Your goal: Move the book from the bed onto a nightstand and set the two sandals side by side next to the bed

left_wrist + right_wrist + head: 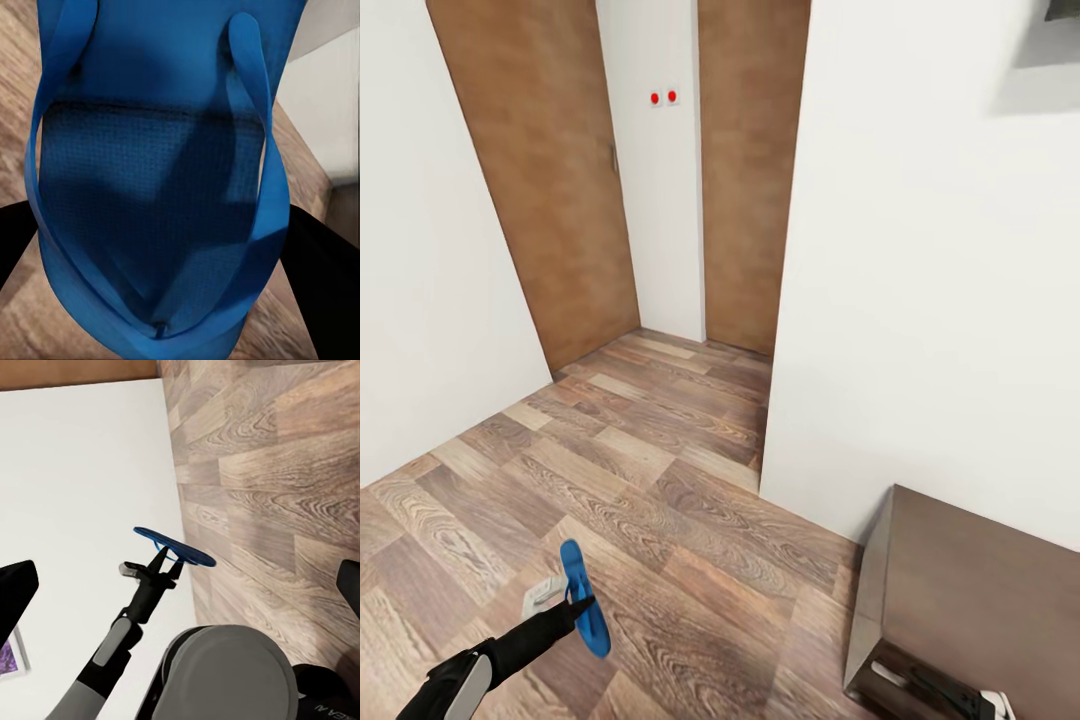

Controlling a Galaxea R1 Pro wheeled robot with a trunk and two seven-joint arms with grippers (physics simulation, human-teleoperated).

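My left gripper (578,603) is shut on one bright blue sandal (596,630), held edge-up above the wood-plank floor (660,470) at the lower left of the head view. In the left wrist view the sandal (157,187) sits close with its straps toward the camera, between the black fingers (322,285). The right wrist view shows the same sandal (176,547) pinched at the tip of the left arm. My right gripper (950,692) is low at the bottom right by a dark-brown cabinet (970,570); its fingers (16,592) stand wide apart with nothing between them. The book, the bed and the other sandal are out of view.
Two brown wooden doors (540,190) (745,170) close off a short hallway ahead, with two red dots (663,97) on the white wall between them. A white wall corner (785,400) juts out at right. I cannot tell whether the cabinet is the nightstand.
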